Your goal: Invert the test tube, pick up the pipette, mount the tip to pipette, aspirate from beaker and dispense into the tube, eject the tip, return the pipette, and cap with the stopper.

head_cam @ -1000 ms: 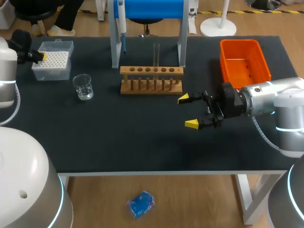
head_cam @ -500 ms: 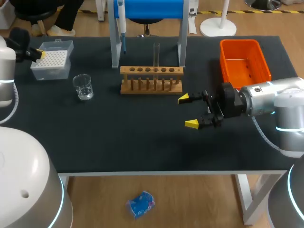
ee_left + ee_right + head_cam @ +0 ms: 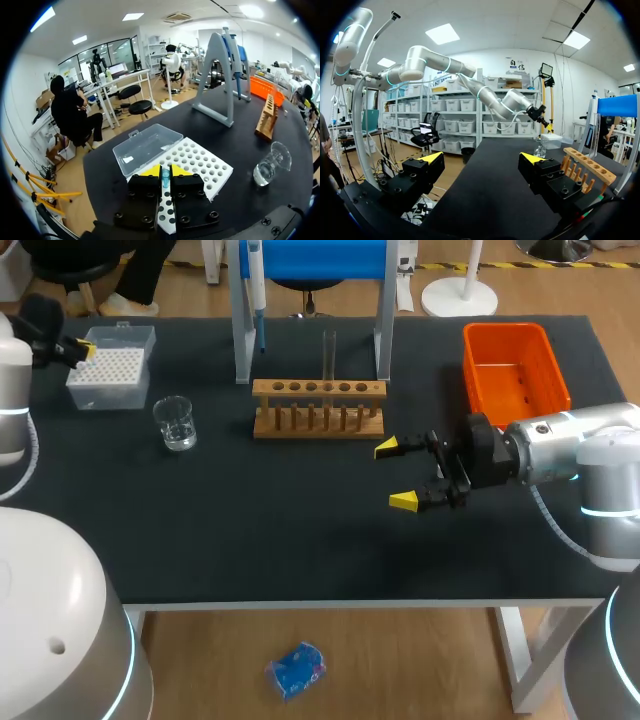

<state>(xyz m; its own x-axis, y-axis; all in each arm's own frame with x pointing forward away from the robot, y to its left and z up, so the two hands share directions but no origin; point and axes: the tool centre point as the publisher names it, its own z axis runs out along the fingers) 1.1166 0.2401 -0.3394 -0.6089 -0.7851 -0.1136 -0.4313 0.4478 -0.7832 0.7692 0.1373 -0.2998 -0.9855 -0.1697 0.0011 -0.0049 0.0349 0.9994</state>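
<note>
My left gripper (image 3: 82, 350) hangs at the far left edge over the white tip box (image 3: 110, 367). In the left wrist view its fingers are shut (image 3: 165, 172) on a thin pale blue pipette tip (image 3: 165, 177) just above the tip box (image 3: 200, 162). The pipette (image 3: 256, 290) hangs on its stand (image 3: 310, 260). A clear test tube (image 3: 329, 355) stands upright in the wooden rack (image 3: 318, 408). The glass beaker (image 3: 175, 423) sits left of the rack. My right gripper (image 3: 397, 474) stands open and empty to the right of the rack, also in its own view (image 3: 485, 160).
An orange bin (image 3: 515, 365) sits at the back right. The tip box's clear lid (image 3: 145, 147) lies open beside it. From the right wrist the rack (image 3: 587, 170) is beside the gripper and the beaker (image 3: 540, 148) stands farther ahead.
My left gripper has shifted slightly up and to the left at the tip box. The right arm has not moved.
</note>
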